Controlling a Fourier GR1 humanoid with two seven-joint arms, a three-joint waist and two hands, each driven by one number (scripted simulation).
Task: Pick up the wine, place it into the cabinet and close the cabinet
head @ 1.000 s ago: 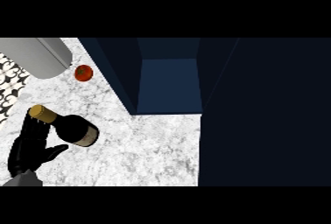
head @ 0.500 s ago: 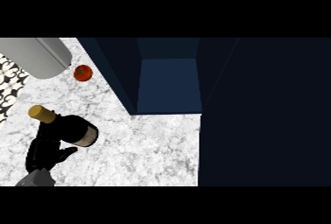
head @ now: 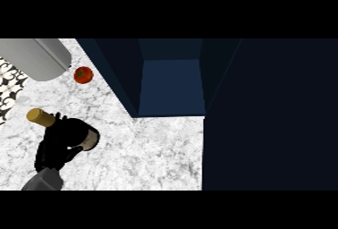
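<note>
The left hand (head: 56,150) curled round the wine bottle (head: 69,129), left of the open cabinet (head: 170,85); no label was readable.

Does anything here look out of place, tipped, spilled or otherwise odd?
Nothing looks spilled or damaged. The wine bottle stands on the marble counter with the left hand curled round it. A tomato sits loose beside a grey cylinder, apart from it. The cabinet is open.
</note>
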